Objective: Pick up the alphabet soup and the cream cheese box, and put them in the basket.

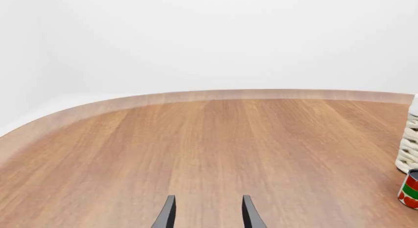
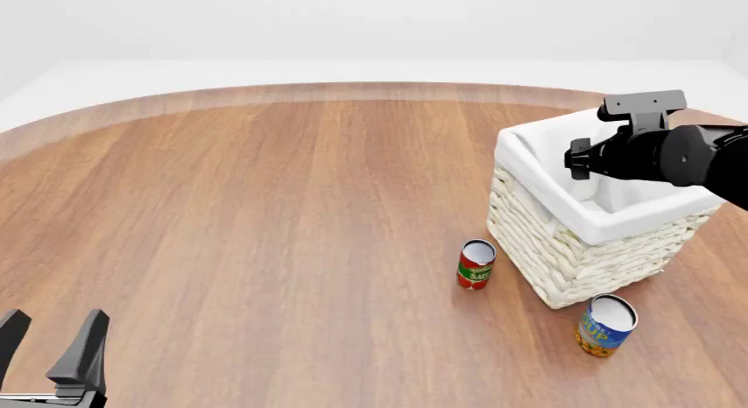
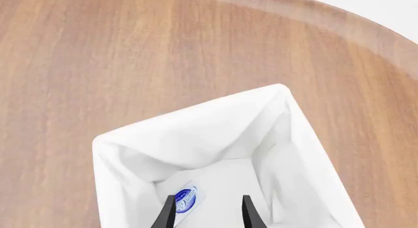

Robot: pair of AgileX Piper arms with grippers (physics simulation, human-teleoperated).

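The basket (image 2: pixel 549 242) stands at the table's right side, its white lining (image 3: pixel 196 135) filling the right wrist view. On the basket's floor lies the cream cheese box (image 3: pixel 187 199), pale with a blue oval print. My right gripper (image 3: pixel 207 214) hangs open above the basket's inside, its fingers apart and holding nothing; the box sits below and beyond its fingertips. In front of the basket, the alphabet soup (image 2: pixel 605 326) stands upright on the table. My left gripper (image 2: pixel 52 340) is open at the near left corner, far from both things, and its fingers (image 1: pixel 168 214) hold nothing.
A slim red-and-green can (image 2: pixel 475 264) stands upright just left of the basket's near corner; it also shows as the can (image 1: pixel 410 190) beside the woven wall (image 1: pixel 408 149). The right arm (image 2: pixel 660 152) reaches over the basket's rim. The curved table edge (image 2: pixel 350 88) runs along the back.
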